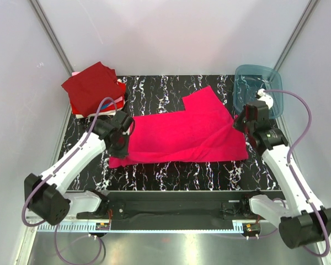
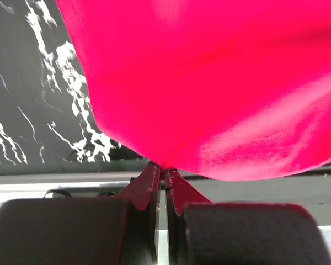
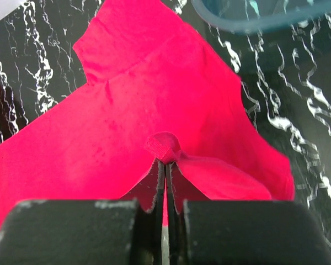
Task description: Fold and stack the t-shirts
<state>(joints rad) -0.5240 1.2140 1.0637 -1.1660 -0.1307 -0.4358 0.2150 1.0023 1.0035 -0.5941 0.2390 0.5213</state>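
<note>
The left gripper (image 2: pixel 164 175) is clenched on the left edge of the pink shirt (image 1: pixel 187 132). In the left wrist view a small peak of cloth is pinched between the closed fingers, and the rest is seen billowing up and away above the table (image 1: pixel 171 176). The right gripper (image 3: pixel 166 165) is likewise clenched on the shirt's right edge. There a bunched knob of cloth is nipped between the fingertips, and a loose fold is draped to the right of it.

Between the two grippers the pink shirt is spread across the middle of the table. One sleeve is pointed toward the far side, right of centre, and the long near edge is laid roughly parallel to the table's near edge. Most of the cloth is flat on the black, white-veined surface; only the gripped ends are raised.

Just beyond the left gripper, at the far left corner, a stack (image 1: pixel 94 88) of folded shirts is set. It is topped by a dark red shirt (image 1: pixel 91 83) turned at an angle, with red and white edges shown beneath. Its near edge is crossed in the top view by the left arm's cable (image 1: pixel 99 107).

Just beyond the right gripper, at the far right corner, a teal bin (image 1: pixel 259 83) is placed. Its near rim is overlapped in the top view by the right wrist, and it is seen close to the shirt's far right edge. White walls (image 1: pixel 171 33) are set around the table.
</note>
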